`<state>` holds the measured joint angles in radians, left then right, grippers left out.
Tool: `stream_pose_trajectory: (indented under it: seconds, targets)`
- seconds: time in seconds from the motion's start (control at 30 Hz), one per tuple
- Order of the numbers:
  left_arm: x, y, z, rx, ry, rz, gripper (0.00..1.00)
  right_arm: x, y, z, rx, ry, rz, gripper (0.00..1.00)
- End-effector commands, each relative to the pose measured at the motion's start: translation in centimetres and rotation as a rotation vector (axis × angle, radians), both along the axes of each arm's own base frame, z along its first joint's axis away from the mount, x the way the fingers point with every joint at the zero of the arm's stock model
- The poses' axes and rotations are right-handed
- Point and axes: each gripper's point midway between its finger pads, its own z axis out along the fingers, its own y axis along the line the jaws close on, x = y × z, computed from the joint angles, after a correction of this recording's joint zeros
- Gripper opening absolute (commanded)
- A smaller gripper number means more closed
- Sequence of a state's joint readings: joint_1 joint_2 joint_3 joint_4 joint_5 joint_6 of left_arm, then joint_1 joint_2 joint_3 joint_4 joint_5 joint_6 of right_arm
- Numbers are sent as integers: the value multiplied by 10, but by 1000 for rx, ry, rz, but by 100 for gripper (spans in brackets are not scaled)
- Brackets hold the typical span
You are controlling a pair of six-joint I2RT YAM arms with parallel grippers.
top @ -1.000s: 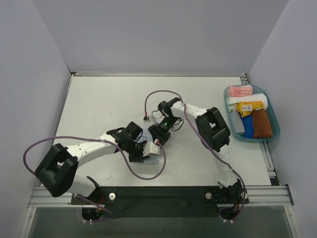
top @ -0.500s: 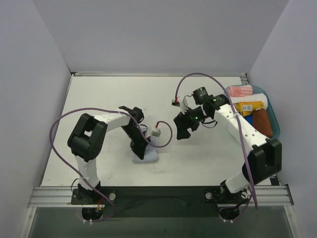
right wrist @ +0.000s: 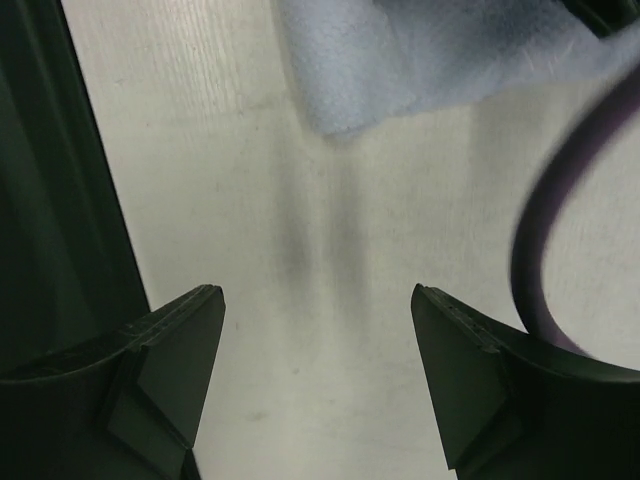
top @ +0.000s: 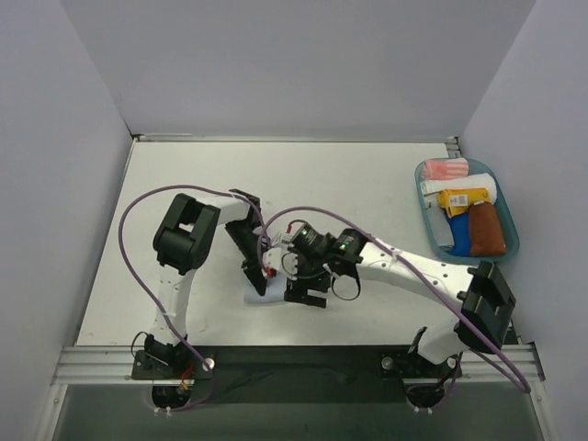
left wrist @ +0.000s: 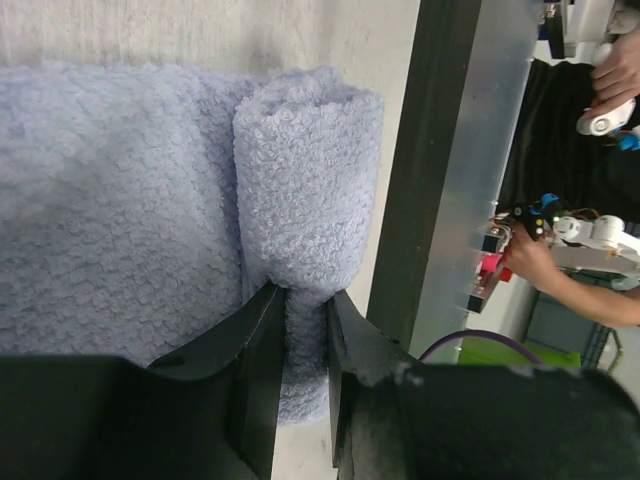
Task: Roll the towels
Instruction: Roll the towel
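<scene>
The pale light-blue towel lies flat near the table's front edge, and its near end is rolled into a tight tube. My left gripper is shut on the end of that roll. In the top view the towel peeks out under the left gripper. My right gripper hovers just right of it. It stands open over bare table, with only a towel corner ahead of the fingers. The rust-brown towel lies in the teal tray at the right.
The tray also holds a pink-and-white striped cloth, a white cloth, a yellow cloth with a label and a blue cloth. A purple cable loops beside the right fingers. The dark metal rail marks the table's front edge, just past the roll.
My right gripper has swung in from the middle right to the near side beside the towel, and its jaws have opened wider. The left gripper keeps its hold on the roll.
</scene>
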<state>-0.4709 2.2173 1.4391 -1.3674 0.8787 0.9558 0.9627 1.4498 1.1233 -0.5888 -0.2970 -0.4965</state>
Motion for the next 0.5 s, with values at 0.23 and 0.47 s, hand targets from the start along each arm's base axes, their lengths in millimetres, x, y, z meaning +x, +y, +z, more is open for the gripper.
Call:
stream_pose_trajectory:
  seconds: [0.23,0.47]
  targets:
    - [16,17,-43,18,-95,-120,21,19,84,-46,-44,-295,209,77]
    - [20,15,-42,1,-81,-98,23,12,102,-74,-13,-242,258,64]
